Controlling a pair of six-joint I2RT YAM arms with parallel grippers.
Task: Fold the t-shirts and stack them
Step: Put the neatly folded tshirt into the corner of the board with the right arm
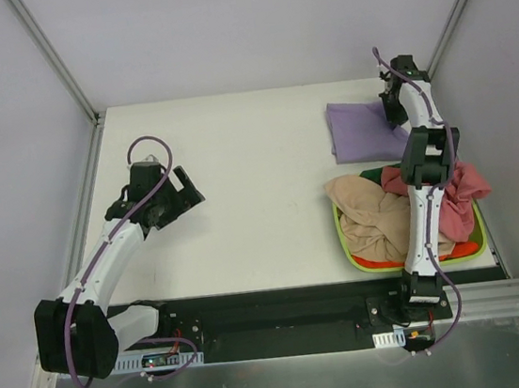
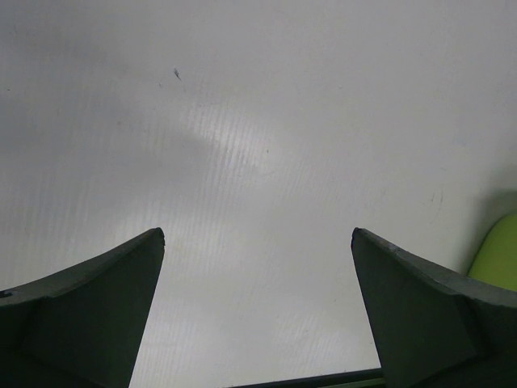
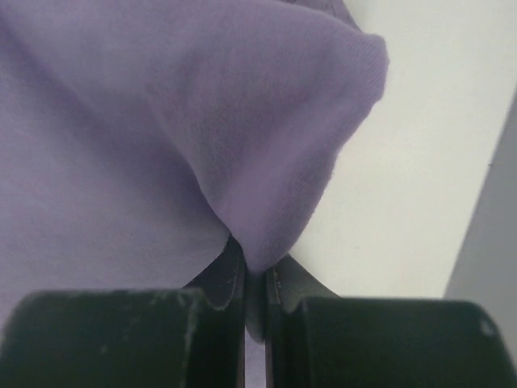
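A lavender-purple t-shirt [image 1: 361, 129] lies folded flat at the far right of the white table. My right gripper [image 1: 392, 113] is shut on its right edge; in the right wrist view the purple cloth [image 3: 194, 137] is pinched between the closed fingers [image 3: 230, 279]. A tan-beige t-shirt [image 1: 372, 218] and a pinkish-red t-shirt [image 1: 458, 190] lie crumpled in the lime-green basket [image 1: 350, 251], with a strip of dark green cloth [image 1: 371, 175] at its far rim. My left gripper [image 1: 186, 190] is open and empty over bare table at the left; its fingers [image 2: 97, 299] stand wide apart.
The right arm's forearm crosses over the basket. An orange-red cloth [image 1: 382, 262] shows at the basket's near side. The basket's lime rim [image 2: 497, 250] shows at the right edge of the left wrist view. Grey walls stand close on both sides.
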